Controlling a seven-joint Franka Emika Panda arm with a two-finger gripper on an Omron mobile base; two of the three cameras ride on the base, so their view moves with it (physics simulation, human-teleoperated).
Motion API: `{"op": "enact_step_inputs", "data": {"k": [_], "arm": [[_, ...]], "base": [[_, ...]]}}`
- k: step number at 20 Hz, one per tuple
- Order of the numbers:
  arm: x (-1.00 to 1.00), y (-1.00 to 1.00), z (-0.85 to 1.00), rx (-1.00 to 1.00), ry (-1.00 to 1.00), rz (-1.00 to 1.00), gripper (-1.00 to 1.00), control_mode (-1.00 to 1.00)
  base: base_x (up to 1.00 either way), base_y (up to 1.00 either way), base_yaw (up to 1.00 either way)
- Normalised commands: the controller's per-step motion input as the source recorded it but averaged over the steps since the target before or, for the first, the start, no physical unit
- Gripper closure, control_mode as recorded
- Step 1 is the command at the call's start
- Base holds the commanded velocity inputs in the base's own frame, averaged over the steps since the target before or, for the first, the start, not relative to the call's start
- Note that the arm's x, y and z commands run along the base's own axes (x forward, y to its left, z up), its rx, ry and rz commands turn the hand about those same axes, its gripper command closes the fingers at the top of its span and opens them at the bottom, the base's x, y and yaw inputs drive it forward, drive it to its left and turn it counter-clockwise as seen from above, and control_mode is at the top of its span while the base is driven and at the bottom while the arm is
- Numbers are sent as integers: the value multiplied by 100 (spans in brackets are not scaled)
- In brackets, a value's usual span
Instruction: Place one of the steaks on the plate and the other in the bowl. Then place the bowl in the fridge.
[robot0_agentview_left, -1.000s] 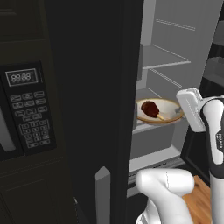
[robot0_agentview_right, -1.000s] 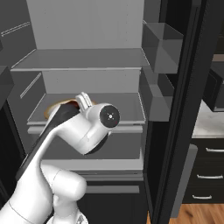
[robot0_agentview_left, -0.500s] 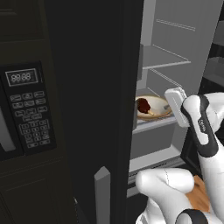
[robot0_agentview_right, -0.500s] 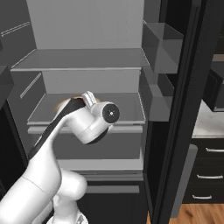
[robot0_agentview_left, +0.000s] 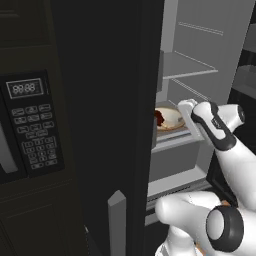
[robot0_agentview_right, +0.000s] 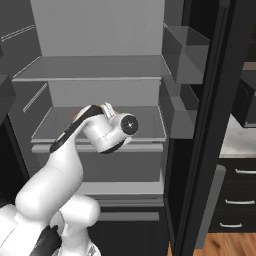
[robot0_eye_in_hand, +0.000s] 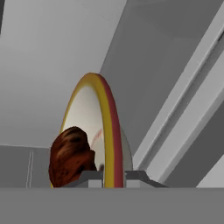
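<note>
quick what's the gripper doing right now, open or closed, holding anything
Gripper: closed on the rim of the bowl, which holds a brown piece of food, inside the fridge.

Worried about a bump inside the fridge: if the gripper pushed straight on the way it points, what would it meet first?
The gripper is shut on the bowl rim, so the bowl with its food leads. Beyond it, probably the fridge light grey inner wall, though depth is unclear.
</note>
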Motion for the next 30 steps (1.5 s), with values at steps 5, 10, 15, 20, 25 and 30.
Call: {"op": "enact_step_inputs", "data": {"k": [5,10,15,20,25,30], "arm": [[68,0,-34,0,0,0,100,-100],[68,0,-38,0,0,0,100,-100],[64,0,-37,0,0,0,100,-100],[57,0,-31,0,0,0,100,-100],[48,0,-22,0,0,0,-100,-100],[55,7,-20,0,0,0,-100,-100]], "base": [[0,0,0],[0,0,0],[0,0,0],[0,0,0],[0,0,0],[0,0,0]]}}
